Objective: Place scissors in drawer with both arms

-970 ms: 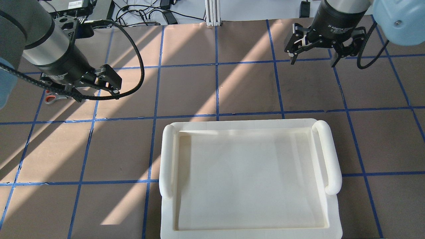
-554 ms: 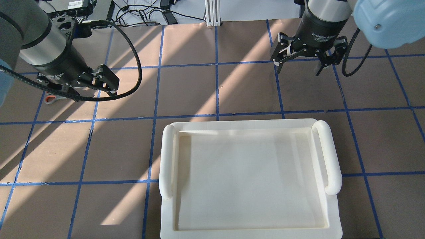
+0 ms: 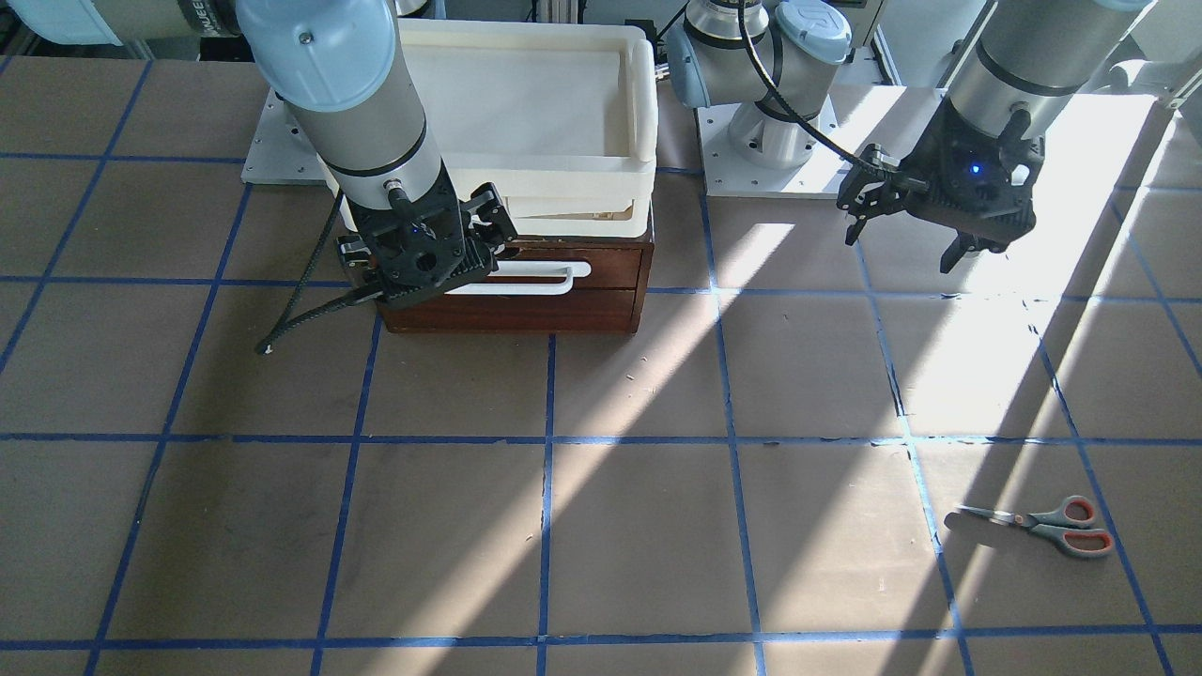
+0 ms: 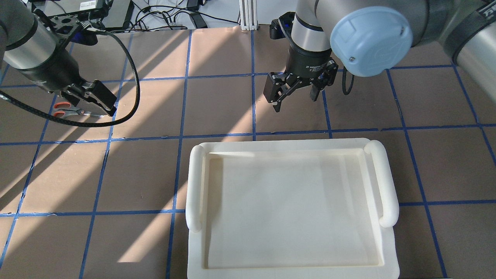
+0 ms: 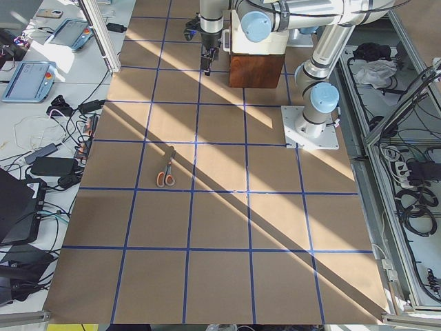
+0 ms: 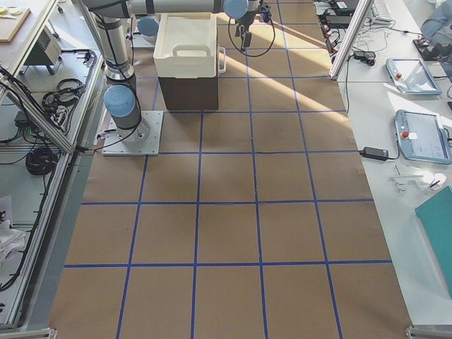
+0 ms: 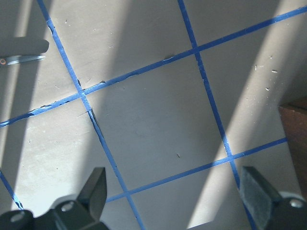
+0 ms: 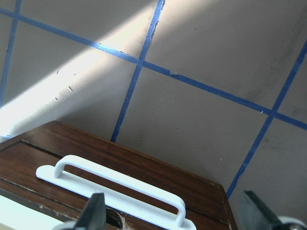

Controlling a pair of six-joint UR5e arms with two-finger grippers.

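Note:
The scissors (image 3: 1038,528) lie flat on the brown table with grey handles and orange-red loop linings. In the overhead view the scissors (image 4: 73,111) are partly hidden behind my left gripper (image 4: 93,101). The left gripper (image 3: 901,246) is open and empty, raised above the table; only a blade tip (image 7: 21,59) shows in its wrist view. The drawer (image 3: 526,305) is closed, with a dark wooden front and a white bar handle (image 8: 115,189). My right gripper (image 4: 293,100) is open and empty, hovering in front of the handle's end (image 3: 427,258).
A cream plastic tray (image 4: 387,182) sits on top of the drawer cabinet (image 5: 256,69). Blue tape lines grid the table. Cables and equipment lie beyond the table's far edge (image 4: 166,15). Bright sun stripes cross the surface.
My right arm has swung left and nearer, from the far right corner to the drawer front. My left gripper has shifted a little left, and more of the scissors shows.

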